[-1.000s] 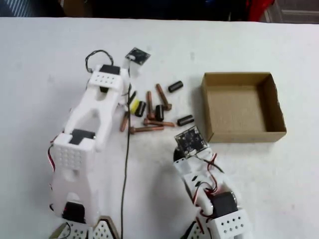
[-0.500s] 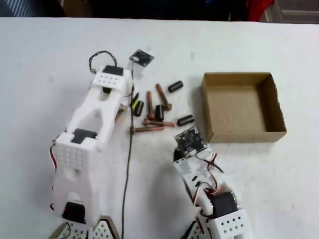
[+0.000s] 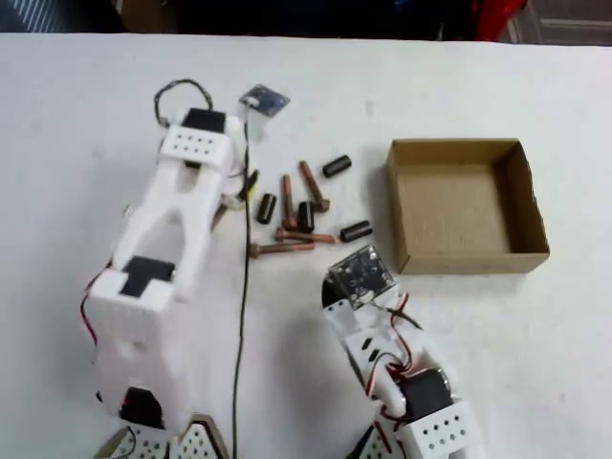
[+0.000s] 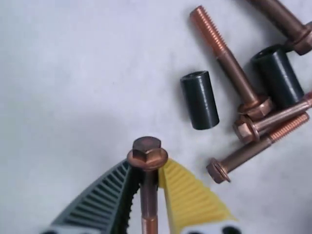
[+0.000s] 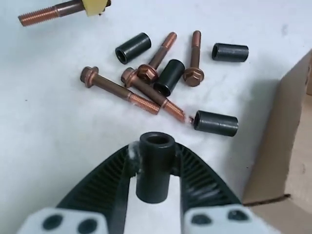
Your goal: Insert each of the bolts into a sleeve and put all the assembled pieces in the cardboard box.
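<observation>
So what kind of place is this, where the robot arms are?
Probably a robot lab or workshop bench. Two white robot arms sit at a plain white table, copper bolts and black sleeves lie scattered on it, and a cardboard box waits beside them.

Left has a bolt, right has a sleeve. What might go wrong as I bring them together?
1. The left gripper holds its bolt by the smooth shank; pushing endwise may make it slip.
2. The sleeve in the right gripper has a narrow bore; slight misalignment could jam it.
3. The loose bolts and spare sleeves lie close by; a low arm could scatter them.
</observation>
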